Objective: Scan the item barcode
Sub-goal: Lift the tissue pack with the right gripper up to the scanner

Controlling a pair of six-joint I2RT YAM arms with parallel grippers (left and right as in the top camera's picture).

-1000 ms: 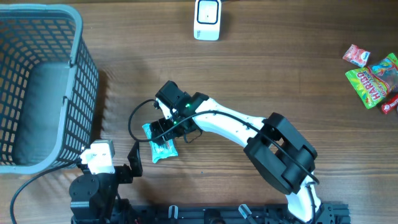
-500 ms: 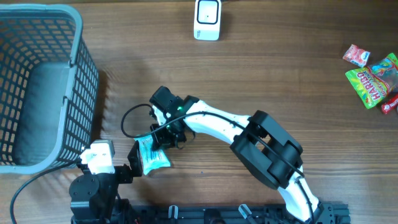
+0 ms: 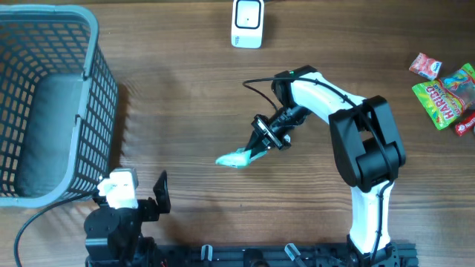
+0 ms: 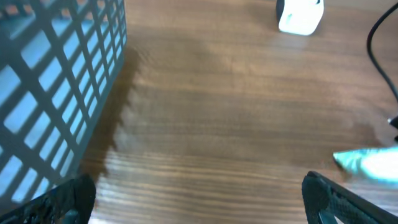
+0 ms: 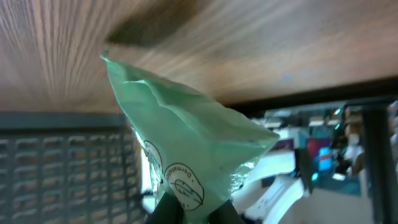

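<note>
Mid-table, right gripper [image 3: 254, 150] pinches shut on the green packet [image 3: 234, 158], holding it aloft and tilted, probably so a printed face can turn toward the scanner [image 3: 247, 22].

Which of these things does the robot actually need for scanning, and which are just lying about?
Needed:
green packet, gripped in the right arm's jaws
white scanner

Lying about:
grey basket
sweet packets

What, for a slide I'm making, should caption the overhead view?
Right gripper shut on a teal packet below the white scanner; left gripper open by the basket.
</note>
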